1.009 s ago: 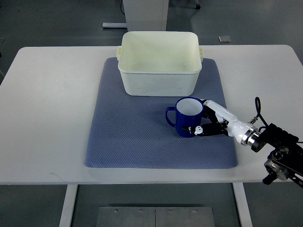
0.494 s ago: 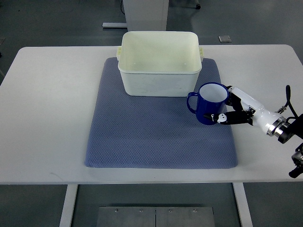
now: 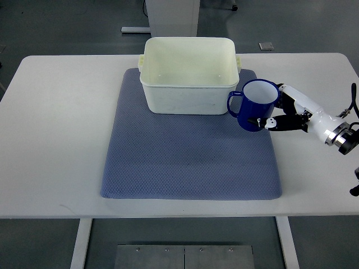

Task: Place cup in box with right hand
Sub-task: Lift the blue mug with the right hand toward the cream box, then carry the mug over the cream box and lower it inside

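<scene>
- Cup (image 3: 255, 105), blue with a white inside, sits right of the frame's centre, clamped in my right robot hand (image 3: 282, 114), handle pointing left.
- It hangs just beside the cream box's (image 3: 189, 78) right front corner, outside it.
- Box rests on the blue mat (image 3: 179, 162) in the upper middle.
- Mat lies on the white tabletop (image 3: 61, 123).

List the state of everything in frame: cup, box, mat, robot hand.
cup: upright, empty as far as visible, held in the robot hand, right of the box, handle toward the box.
box: open top, nothing visible inside, sitting on the mat's far edge.
mat: flat on the table.
right robot hand: closed on the cup's side.
left robot hand: out of view.
</scene>
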